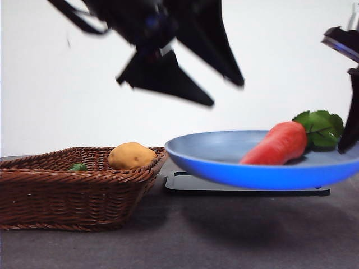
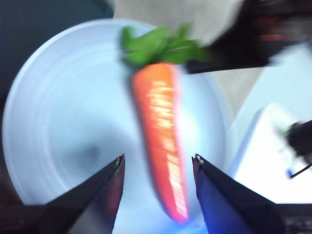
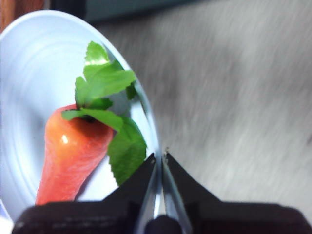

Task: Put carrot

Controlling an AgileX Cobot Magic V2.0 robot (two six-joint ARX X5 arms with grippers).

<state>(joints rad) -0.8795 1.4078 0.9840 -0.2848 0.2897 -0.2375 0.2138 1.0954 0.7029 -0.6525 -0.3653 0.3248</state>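
The carrot [image 1: 277,144], red-orange with green leaves, lies on a blue plate [image 1: 224,165]. My right gripper [image 1: 350,137] is shut on the plate's rim beside the leaves and holds the plate slightly off the table; the right wrist view shows the jaws [image 3: 160,155] pinching the rim [image 3: 152,131] with the carrot [image 3: 73,156] close by. My left gripper [image 1: 227,94] hangs open and empty above the plate. In the left wrist view its jaws [image 2: 158,158] are spread over the carrot [image 2: 163,136] and plate [image 2: 58,107], not touching either.
A brown wicker basket [image 1: 56,193] stands at the left with a yellow-brown potato [image 1: 132,156] and a small green item [image 1: 77,167] in it. A black mat [image 1: 247,188] lies on the grey table behind the plate.
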